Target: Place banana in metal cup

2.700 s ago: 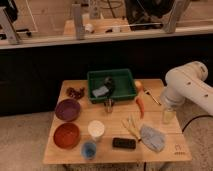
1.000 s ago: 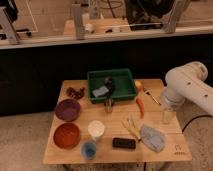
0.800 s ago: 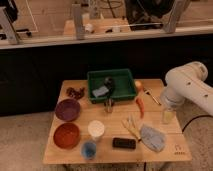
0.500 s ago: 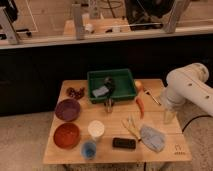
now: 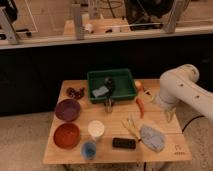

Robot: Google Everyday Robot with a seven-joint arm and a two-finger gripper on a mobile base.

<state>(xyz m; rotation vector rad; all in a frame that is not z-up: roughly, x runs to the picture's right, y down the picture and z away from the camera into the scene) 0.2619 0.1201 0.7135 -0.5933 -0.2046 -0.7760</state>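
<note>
The pale yellow banana point(image 5: 131, 127) lies on the wooden table point(image 5: 165, 150), right of centre, between the white cup and the grey cloth. The small dark metal cup point(image 5: 108, 104) stands just in front of the green tray's front edge. My white arm point(image 5: 181, 91) reaches in from the right. Its gripper point(image 5: 169, 114) hangs over the table's right edge, to the right of the carrot and well apart from both banana and cup. The jaws stand open and hold nothing.
Dark and blue-grey items lie in a green tray point(image 5: 123, 93) at the back. An orange carrot point(image 5: 140, 106), white cup point(image 5: 96, 129), blue cup point(image 5: 89, 148), black phone point(image 5: 124, 143), grey cloth point(image 5: 152, 137), purple bowl point(image 5: 67, 109), red bowl point(image 5: 66, 135) and dark grapes point(image 5: 76, 92) crowd the table.
The arm has shifted only slightly at the table's right side. Nothing on the table has moved.
</note>
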